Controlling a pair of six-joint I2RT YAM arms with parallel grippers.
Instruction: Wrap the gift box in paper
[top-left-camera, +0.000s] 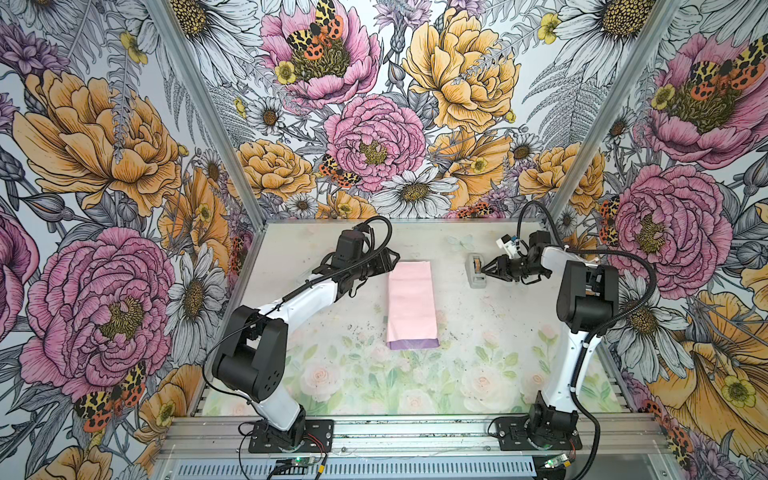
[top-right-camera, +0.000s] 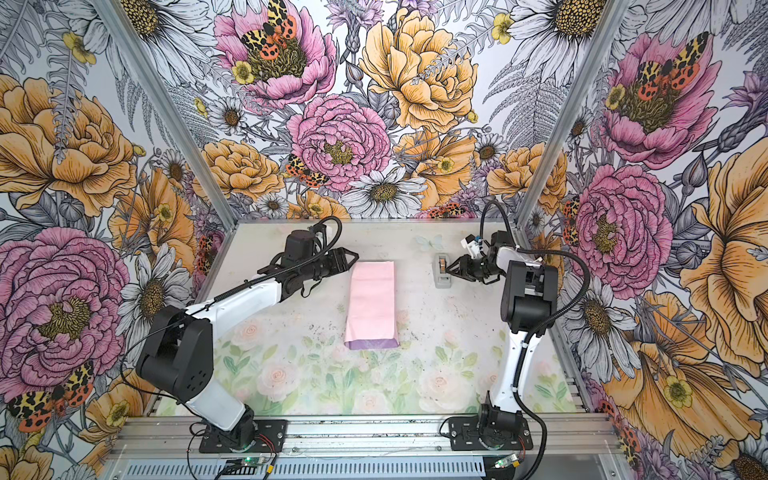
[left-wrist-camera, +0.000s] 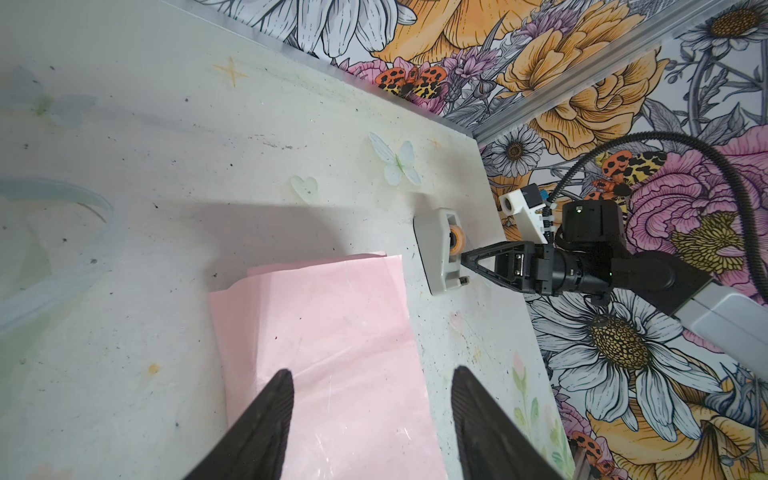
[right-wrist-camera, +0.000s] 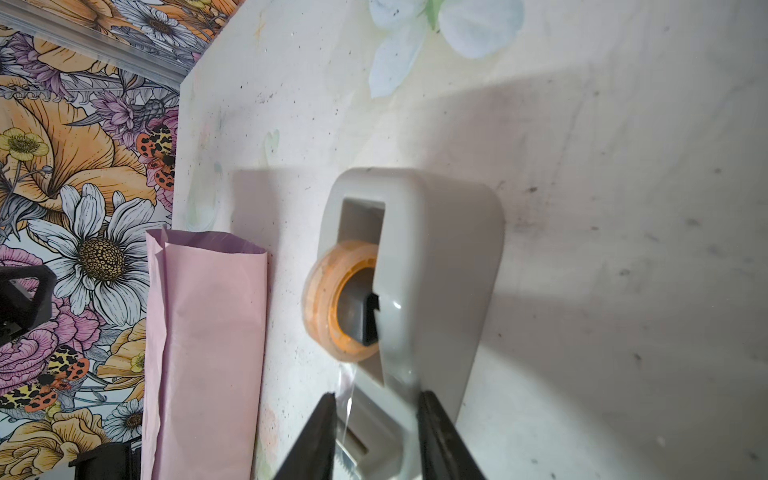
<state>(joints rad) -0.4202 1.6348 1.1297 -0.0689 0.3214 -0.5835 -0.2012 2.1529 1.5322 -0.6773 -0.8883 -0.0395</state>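
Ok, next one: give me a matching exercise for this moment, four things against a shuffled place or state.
Things:
1. paper
2. dispenser
3. left hand
4. right hand

Place or state:
A. grey, back right of the table
B. open, by the paper's far end
C. folded long, pink face up, mid-table
D. at the dispenser's cutter end

Pairs: 1-C; 2-A; 3-B; 4-D

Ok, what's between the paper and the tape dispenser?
Nothing: only bare tabletop between the paper and the tape dispenser, as both top views show.
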